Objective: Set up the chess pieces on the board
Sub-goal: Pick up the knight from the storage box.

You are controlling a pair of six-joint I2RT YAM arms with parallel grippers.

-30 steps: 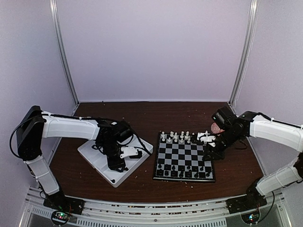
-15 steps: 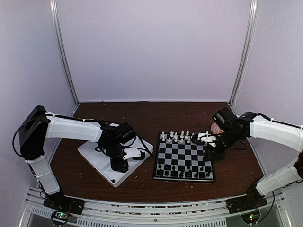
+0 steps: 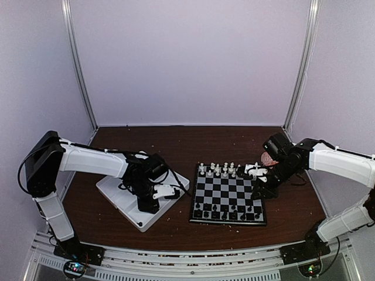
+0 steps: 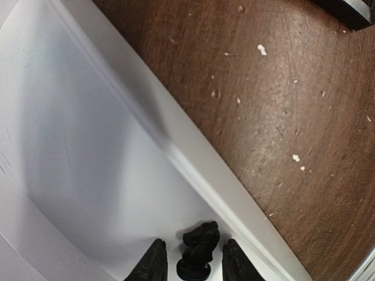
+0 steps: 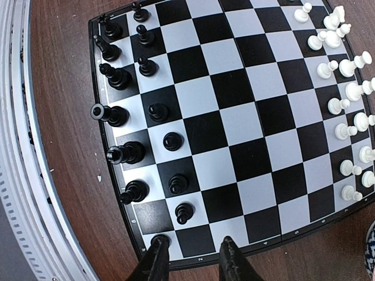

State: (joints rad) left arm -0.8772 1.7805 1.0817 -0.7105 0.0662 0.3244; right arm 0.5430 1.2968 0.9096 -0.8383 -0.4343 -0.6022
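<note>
Chess pieces (image 5: 126, 153): one black knight (image 4: 198, 253) lies on its side in the tray (image 4: 88, 129), just inside its rim. Left gripper (image 4: 193, 244) straddles it, one finger each side with thin gaps showing. Jaws are narrow but not clamped yet.

Change over the last second: the left arm slid along the tray toward the board (image 5: 234, 117), and its jaws pulled in around the knight. Reads as the pick starting.

Right gripper (image 5: 192, 241) hasn't moved. It's parked at the board's right edge, jaws part open, nothing between them.

Board: black's rows are mostly filled on the near side, white pieces (image 5: 351, 91) on the far side. Black's back row has one bare square, next to the corner piece nearest the right gripper. Likely the knight's slot.

Next: finish closing, lift straight, carry across the table (image 4: 281, 88).
</note>
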